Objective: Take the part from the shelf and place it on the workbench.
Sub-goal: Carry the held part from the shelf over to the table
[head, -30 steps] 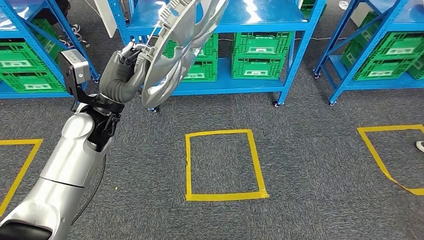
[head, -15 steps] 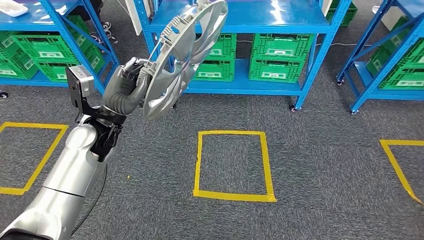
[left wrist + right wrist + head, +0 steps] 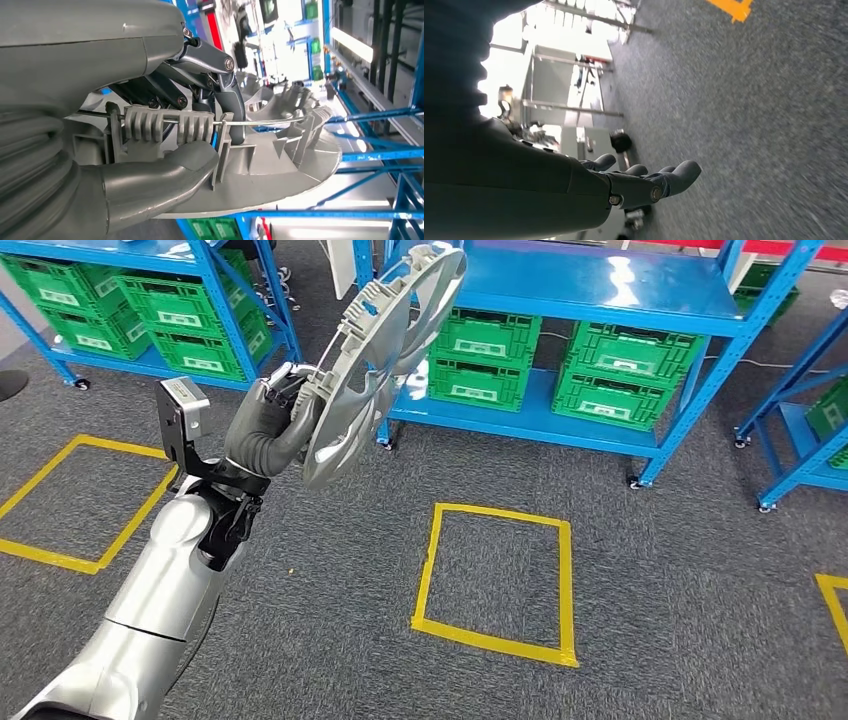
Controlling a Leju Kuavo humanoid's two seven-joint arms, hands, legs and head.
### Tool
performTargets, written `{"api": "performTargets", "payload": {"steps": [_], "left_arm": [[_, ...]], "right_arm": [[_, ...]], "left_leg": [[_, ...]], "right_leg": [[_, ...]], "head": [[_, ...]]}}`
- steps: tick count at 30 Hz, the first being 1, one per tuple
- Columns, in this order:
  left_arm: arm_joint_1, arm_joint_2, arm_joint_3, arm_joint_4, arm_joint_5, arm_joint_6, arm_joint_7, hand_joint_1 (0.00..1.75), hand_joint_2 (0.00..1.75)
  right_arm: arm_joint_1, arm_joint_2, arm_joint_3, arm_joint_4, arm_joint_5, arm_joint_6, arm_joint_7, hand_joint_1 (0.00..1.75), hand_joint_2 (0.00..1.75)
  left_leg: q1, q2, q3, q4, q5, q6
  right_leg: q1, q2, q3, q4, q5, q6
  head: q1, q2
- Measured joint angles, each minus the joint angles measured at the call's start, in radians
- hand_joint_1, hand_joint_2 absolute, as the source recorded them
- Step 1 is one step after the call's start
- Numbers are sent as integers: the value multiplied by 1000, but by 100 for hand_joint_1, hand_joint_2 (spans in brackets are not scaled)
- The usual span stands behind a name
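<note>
**Left hand holds the wheel cover up in front of the blue shelf**

The left hand point(image 3: 265, 420) grips the silver wheel cover point(image 3: 385, 360) at its lower rim, thumb point(image 3: 160, 172) on one side and dark fingers point(image 3: 227, 95) curled over the ribbed clips on the other. The cover stands tilted on edge, raised well above the carpet point(image 3: 320, 610), its upper rim overlapping the blue shelf point(image 3: 600, 285) in the head view; whether it touches the shelf cannot be told from there.

Below and to the right of the cover lies a yellow taped square point(image 3: 495, 580) on open carpet. Green crates point(image 3: 610, 360) fill the shelf's lower level behind the cover.

The left wrist view shows the clips and wire ring on the cover's back face. The right hand point(image 3: 639, 182) hangs over carpet, fingers loosely apart, holding nothing.
</note>
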Motion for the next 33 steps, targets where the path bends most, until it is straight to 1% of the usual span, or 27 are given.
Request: {"api": "performTargets", "payload": {"steps": [2, 3, 5, 6, 8, 9, 10, 11, 12, 13, 14, 16, 17, 18, 19, 20, 21, 23, 24, 25, 26, 27, 28, 29, 30, 31, 33], "left_arm": [[-1, -2, -1, -3, 0, 0, 0, 175, 175], [-1, -4, -1, -4, 0, 0, 0, 175, 175], [-1, -3, -2, -7, -1, 1, 0, 175, 175], [0, 0, -2, -10, -1, 4, 1, 175, 175], [3, 8, -3, -20, -3, 13, 4, 175, 175], [8, 12, -3, -28, -5, 19, 8, 175, 175], [14, 16, -3, -37, -6, 24, 12, 175, 175], [23, 22, -3, -46, -7, 28, 16, 175, 175], [33, 28, -3, -54, -7, 32, 19, 175, 175], [42, 35, -3, -62, -8, 35, 20, 175, 175], [48, 43, -3, -69, -9, 38, 21, 175, 175], [54, 54, -3, -83, -11, 42, 20, 175, 175], [54, 58, -3, -90, -11, 43, 19, 175, 175], [54, 60, -2, -96, -10, 44, 16, 175, 175], [53, 64, 0, -100, -5, 44, 13, 175, 175], [51, 68, 4, -101, 0, 44, 8, 175, 175], [48, 72, 10, -100, 5, 44, 3, 175, 175], [38, 78, 20, -89, 3, 50, -12, 175, 175], [35, 79, 22, -82, -2, 55, -21, 175, 175], [33, 80, 24, -74, -7, 60, -31, 175, 175], [33, 81, 26, -67, -10, 62, -39, 175, 175], [33, 83, 29, -61, -14, 64, -44, 175, 175], [34, 86, 31, -56, -18, 67, -46, 175, 175], [34, 88, 34, -53, -22, 69, -46, 175, 175], [34, 89, 36, -51, -24, 70, -45, 175, 175], [34, 89, 37, -50, -25, 72, -45, 175, 175], [33, 88, 38, -51, -23, 73, -45, 175, 175]], "right_arm": [[0, 2, 0, 0, 0, 0, 0, 0, 175], [0, 2, 0, 0, 0, 0, 0, 0, 175], [-1, 3, 0, 0, 2, 0, 0, 0, 175], [-1, 3, 0, 0, 5, 0, -2, 0, 175], [-2, 3, 0, 0, 15, -2, -9, 0, 175], [-1, 3, 0, 0, 21, -2, -13, 0, 175], [0, 3, 1, 0, 27, -3, -17, 0, 175], [0, 3, 2, 0, 34, -5, -22, 0, 175], [0, 2, 4, 0, 41, -8, -27, 0, 175], [0, 2, 6, 0, 48, -12, -33, 0, 175], [-2, 2, 9, 0, 52, -17, -39, 0, 175], [-8, 1, 12, 0, 55, -28, -50, 0, 175], [-12, 0, 12, 0, 55, -33, -54, 0, 175], [-17, -1, 12, 0, 53, -38, -59, 0, 175], [-22, -2, 12, 0, 50, -43, -63, 0, 175], [-27, -2, 12, 0, 48, -48, -67, 0, 175], [-32, -3, 12, 0, 46, -53, -72, 0, 175], [-40, -5, 12, 0, 45, -61, -77, 0, 175], [-43, -6, 12, 0, 45, -64, -80, 0, 175], [-44, -7, 12, 0, 45, -68, -82, 0, 175], [-46, -7, 12, 0, 45, -71, -83, 0, 175], [-47, -8, 12, 0, 46, -73, -84, 0, 175], [-50, -10, 12, 0, 46, -74, -85, 0, 175], [-53, -11, 12, 0, 45, -73, -85, 0, 175], [-55, -13, 12, 0, 45, -69, -86, 0, 175], [-58, -15, 12, 0, 45, -66, -86, 0, 175], [-60, -17, 12, 0, 41, -63, -87, 0, 175]], "left_leg": [[3, -24, -18, 21, -3, -16], [3, -35, -26, 26, -1, -24], [5, -54, -35, 21, 8, -40], [5, -47, -40, 23, 7, -46], [4, -2, -64, 72, -25, -55], [4, 27, -87, 124, -55, -59], [6, 43, -113, 187, -84, -63], [8, 51, -135, 241, -105, -66], [10, 55, -145, 270, -110, -67], [11, 59, -137, 264, -100, -66], [11, 66, -112, 222, -76, -64], [3, 103, -39, 92, -30, -53], [-2, 120, -14, 44, -18, -46], [-7, 128, -3, 18, -15, -40], [-11, 124, -3, 12, -16, -35], [-10, 110, -5, 9, -12, -29], [-8, 99, -4, 5, -8, -24], [-2, 80, -1, -6, 0, -11], [0, 70, -1, -8, 3, -6], [1, 60, -3, -9, 4, -2], [0, 48, -5, -8, 5, 0], [-1, 34, -7, -6, 6, 1], [-1, 20, -8, -3, 6, 1], [-1, 7, -10, 0, 6, 0], [0, -7, -12, 4, 6, -2], [0, -20, -15, 9, 6, -5], [1, -46, -27, 16, 9, -17]], "right_leg": [[-7, 39, 36, -86, 24, 1], [-7, 50, 39, -98, 21, -4], [-4, 33, 38, -100, 25, -21], [-4, 22, 40, -104, 30, -30], [-6, 0, 44, -112, 38, -44], [-4, -11, 44, -114, 40, -47], [-3, -22, 44, -114, 41, -49], [-3, -34, 43, -114, 41, -49], [-2, -46, 43, -114, 41, -49], [-2, -58, 43, -114, 40, -49], [-1, -69, 44, -114, 40, -49], [2, -90, 45, -114, 38, -45], [5, -100, 45, -114, 37, -41], [7, -110, 46, -115, 37, -36], [9, -121, 47, -117, 37, -31], [9, -131, 50, -121, 38, -24], [8, -129, 52, -121, 35, -18], [5, -88, 37, -82, 6, -11], [5, -59, 13, -33, -22, -10], [5, -40, -19, 32, -52, -10], [6, -31, -50, 94, -74, -10], [8, -27, -72, 134, -80, -10], [8, -25, -78, 140, -68, -11], [8, -22, -65, 108, -40, -12], [7, -12, -37, 47, -3, -13], [5, 8, -9, -15, 21, -16], [3, 40, 25, -95, 41, -20]], "head": [[1, 0], [2, 0], [3, 0], [2, 0], [-4, 0], [-7, 0], [-9, 0], [-9, 0], [-9, 0], [-9, 0], [-9, 0], [-10, 0], [-9, 0], [-9, 0], [-9, 0], [-8, 0], [-8, 0], [-7, 0], [-6, 0], [-5, 0], [-3, 0], [-3, 0], [-3, 0], [-3, 0], [-3, 0], [-3, 0], [-4, 0]]}}
